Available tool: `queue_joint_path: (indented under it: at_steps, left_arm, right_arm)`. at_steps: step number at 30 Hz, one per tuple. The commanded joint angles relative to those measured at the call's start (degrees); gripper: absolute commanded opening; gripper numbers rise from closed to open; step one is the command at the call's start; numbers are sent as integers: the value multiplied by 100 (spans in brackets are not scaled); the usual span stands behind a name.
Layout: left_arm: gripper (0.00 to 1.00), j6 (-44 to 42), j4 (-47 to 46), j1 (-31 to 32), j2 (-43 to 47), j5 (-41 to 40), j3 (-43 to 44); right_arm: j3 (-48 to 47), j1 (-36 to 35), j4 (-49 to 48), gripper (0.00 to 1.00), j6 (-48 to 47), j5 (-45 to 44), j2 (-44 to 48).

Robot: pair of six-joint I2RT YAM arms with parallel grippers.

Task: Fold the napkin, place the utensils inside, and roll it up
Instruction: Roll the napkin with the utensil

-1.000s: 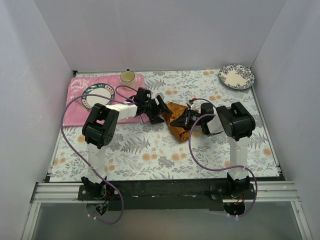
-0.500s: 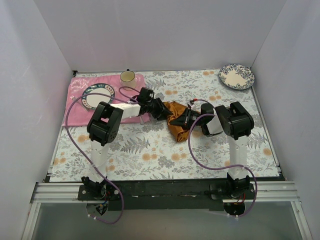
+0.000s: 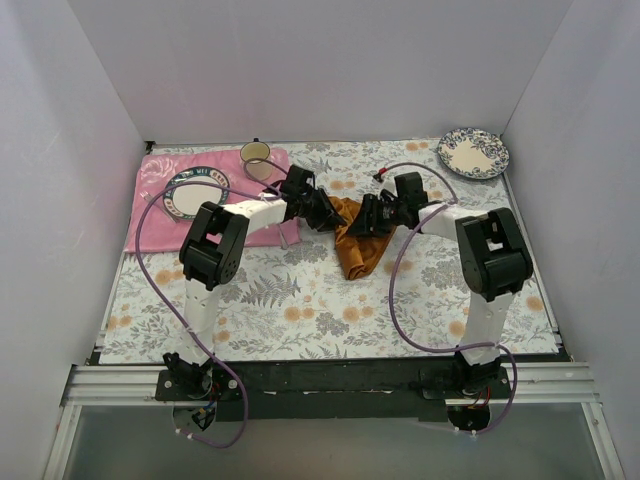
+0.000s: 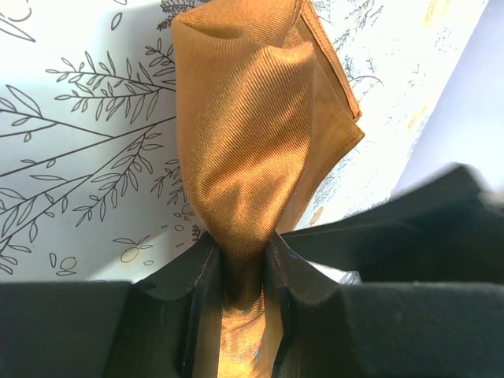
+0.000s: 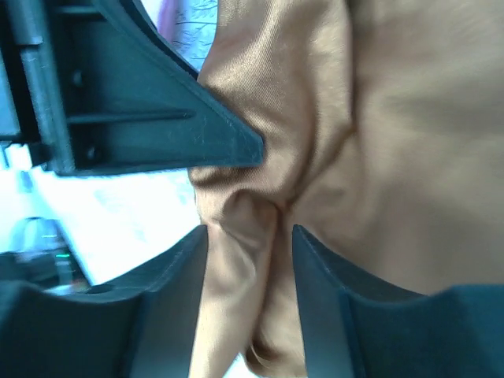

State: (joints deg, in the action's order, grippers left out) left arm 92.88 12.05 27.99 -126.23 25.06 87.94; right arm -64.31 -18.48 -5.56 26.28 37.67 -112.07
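The napkin [image 3: 357,250] lies between left tool [image 3: 328,214] and right tool [image 3: 369,216] — placemat [image 3: 150,232] behind-left, plate [image 3: 473,153] behind-right.

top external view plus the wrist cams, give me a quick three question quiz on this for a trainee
1. True or false: the left gripper has its fingers pinched on the rust-orange cloth napkin.
2. Where does the small cream cup stand? A: on the pink cloth placemat. B: on the napkin. C: beside the arm bases.
3. Which dish also lies on that placemat?
Key: 1 true. 2 A. 3 the blue-rimmed round plate.
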Motion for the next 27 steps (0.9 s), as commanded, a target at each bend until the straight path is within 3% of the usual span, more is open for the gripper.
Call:
queue_joint_path:
  at_steps: [1,5,12,14,15,19,27]
  left_arm:
    - [0,-341,737,-48,-288,-414,39]
    - [0,-341,816,-48,-349,-318,109]
    - [0,-262,1000,-57,-437,-221,232]
    - [0,-192,1036,-74,-455,-133,241]
    - [0,-174,1036,-74,-463,-142,250]
    - [0,-121,1141,-74,-507,-72,320]
    - [0,28,1159,-127,-534,69,267]
  right_arm:
    - [-327,-15,1926,59,-1590,-1321,633]
    - [-248,-331,2059,65,-2231,-2201,1247]
    - [-301,-1691,1936,68,-2488,-4248,1539]
    - [-371,-1913,1822,71,-2435,-4715,1390]
    - [-432,-2114,1831,80,-2418,-4864,1311]
    - [-565,-2581,1594,79,-2435,-6092,873]
    - [-643,-3003,952,77,-2611,-7080,274]
